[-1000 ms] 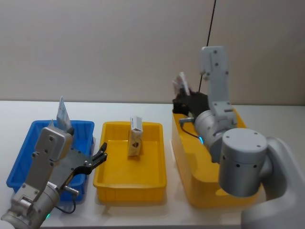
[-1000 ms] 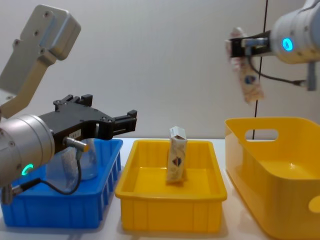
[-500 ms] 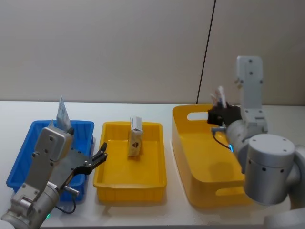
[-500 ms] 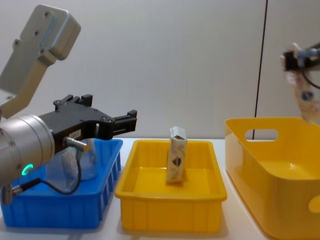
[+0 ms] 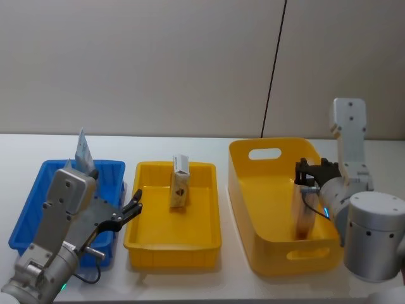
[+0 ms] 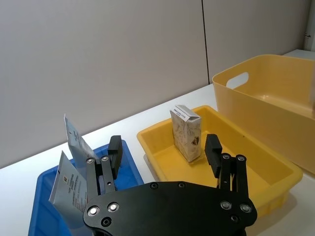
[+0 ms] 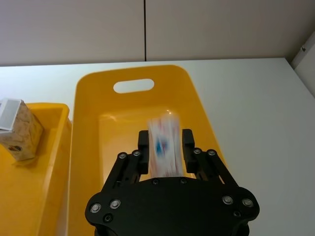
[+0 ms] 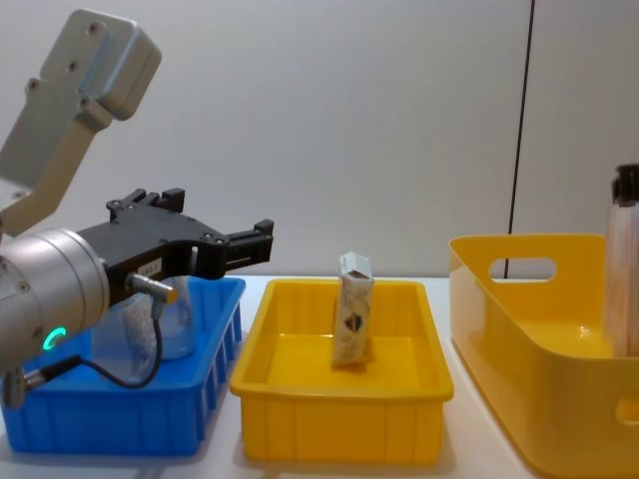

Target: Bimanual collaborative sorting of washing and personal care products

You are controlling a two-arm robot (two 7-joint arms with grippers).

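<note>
My right gripper (image 5: pixel 311 170) hangs over the large yellow bin (image 5: pixel 250 190) with its jaws open. A white product with red and blue print (image 7: pixel 164 147) shows as a blur between its fingers and below them, upright inside the bin (image 8: pixel 623 289). A small white carton (image 5: pixel 179 185) stands upright in the shallow yellow tray (image 5: pixel 174 244). Pale printed packets (image 5: pixel 82 151) stand in the blue bin (image 5: pixel 28 212). My left gripper (image 5: pixel 134 209) is open and holds nothing, between the blue bin and the tray.
The three containers stand in a row on the white table, blue on the left, tray in the middle, deep bin on the right. A grey wall with a black cable (image 5: pixel 273 69) rises behind them.
The right arm carried the white product from the tray side across to above the deep yellow bin, came down and let it go. The left arm has not moved.
</note>
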